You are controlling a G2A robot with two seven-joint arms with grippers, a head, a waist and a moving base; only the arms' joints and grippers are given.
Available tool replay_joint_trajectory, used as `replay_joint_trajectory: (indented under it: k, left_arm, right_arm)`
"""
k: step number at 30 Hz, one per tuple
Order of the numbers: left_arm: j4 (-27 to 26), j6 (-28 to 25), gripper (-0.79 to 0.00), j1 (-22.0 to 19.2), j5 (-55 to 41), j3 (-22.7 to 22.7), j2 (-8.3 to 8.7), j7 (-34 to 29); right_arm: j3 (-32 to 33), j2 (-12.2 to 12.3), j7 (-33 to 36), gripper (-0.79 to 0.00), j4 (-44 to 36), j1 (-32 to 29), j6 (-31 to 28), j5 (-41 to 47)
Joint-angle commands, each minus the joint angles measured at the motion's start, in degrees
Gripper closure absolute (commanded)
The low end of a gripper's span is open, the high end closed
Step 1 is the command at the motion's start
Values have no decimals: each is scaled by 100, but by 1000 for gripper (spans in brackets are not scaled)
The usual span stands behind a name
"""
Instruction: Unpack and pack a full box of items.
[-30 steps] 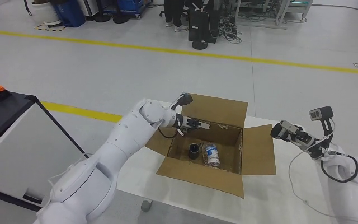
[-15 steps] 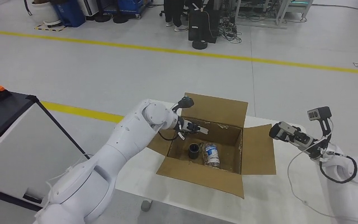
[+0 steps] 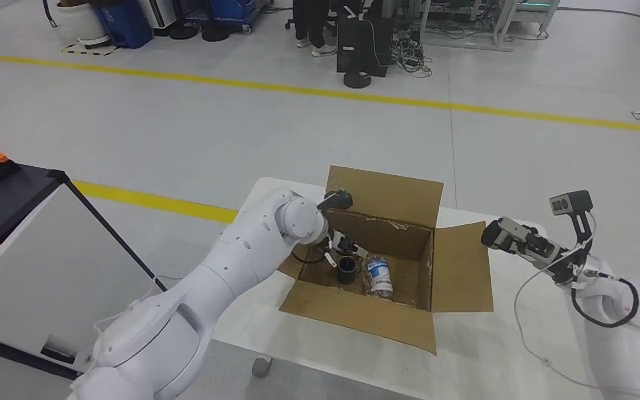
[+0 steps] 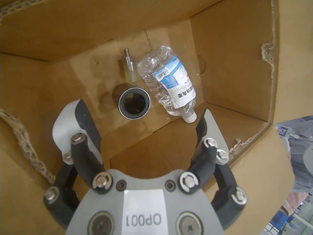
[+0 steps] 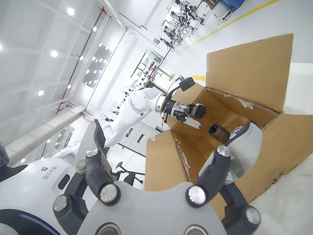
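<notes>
One left hand (image 4: 141, 110), lowered into box (image 4: 232, 57)

box (image 4: 225, 57) — brown | bottle (image 4: 168, 84) — clear, blue-white label | cylinder (image 4: 134, 102) — black | floor lines (image 3: 300, 90) — yellow

Bright light is cast by ceiling lamps (image 5: 70, 11); the box (image 4: 232, 62) floor is shaded; wrist-view edges are warped.

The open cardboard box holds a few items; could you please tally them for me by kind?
Plastic water bottle: 1
Black hollow cylinder: 1
Small metal-tipped cylinder: 1
Total: 3
</notes>
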Motion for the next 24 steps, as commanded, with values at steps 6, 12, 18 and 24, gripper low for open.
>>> replay_joint_trajectory:
  k: [6,12,18,24]
  left_arm:
    - [11,-6,-785,-115,513,275,-182,55]
    - [323,-4,-785,-248,1071,592,-398,87]
    - [780,11,-785,-343,1208,703,-628,83]
    - [1054,-153,-739,-356,1355,823,-830,108]
  right_arm:
    - [0,0,0,-785,0,0,0,0]
    - [0,0,0,-785,0,0,0,0]
    - [0,0,0,-785,0,0,0,0]
    - [0,0,0,-785,0,0,0,0]
